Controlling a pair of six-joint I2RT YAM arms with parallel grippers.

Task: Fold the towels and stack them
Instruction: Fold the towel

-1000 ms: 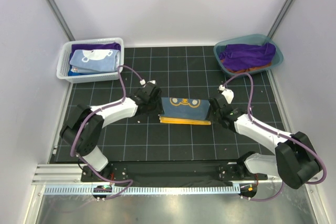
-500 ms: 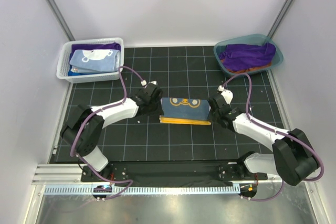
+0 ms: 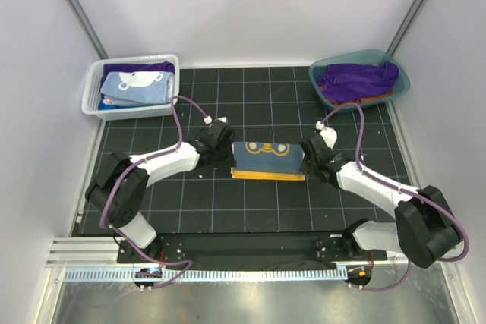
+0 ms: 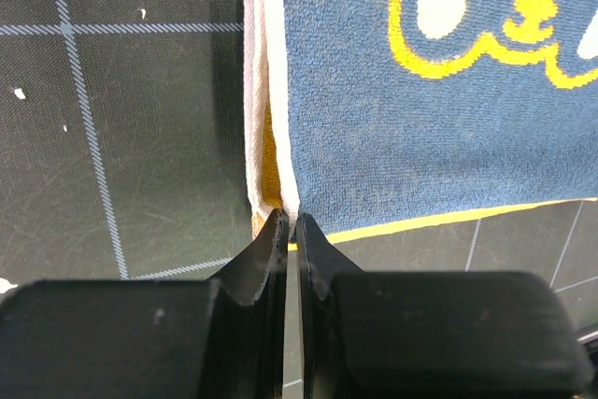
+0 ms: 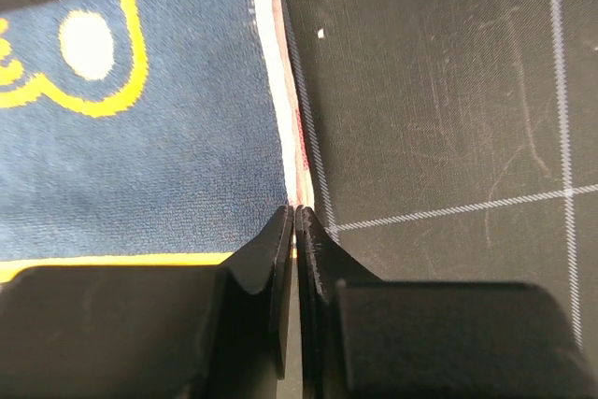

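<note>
Top view, navy towel (image 3: 267, 158): a flat folded oblong of looped terry, navy face with yellow print and a yellow strip along its near edge; it lies mid-mat between the two arms
Top view, mat (image 3: 250, 210): matt black, ruled with a thin pale grid
Top view, left gripper (image 3: 228, 157): at the navy towel's left short edge, touching it
Top view, right gripper (image 3: 307, 158): at the opposite short edge, touching it
Top view, white mesh basket (image 3: 91, 90): rectangular plastic lattice at the far left, holding a folded light blue towel (image 3: 137, 85) with white print
Top view, teal tub (image 3: 316, 73): smooth and round-cornered at the far right, holding a crumpled purple towel (image 3: 358, 80)
Left wrist view, left gripper (image 4: 290, 231): black tapered fingers drawn to a thin slit, pinching the white hem at the corner of the navy towel (image 4: 420, 119); yellow layers show beneath
Right wrist view, right gripper (image 5: 294, 221): fingers likewise nearly together, nipping the white hem at the near corner of the navy towel (image 5: 140, 156)
</note>
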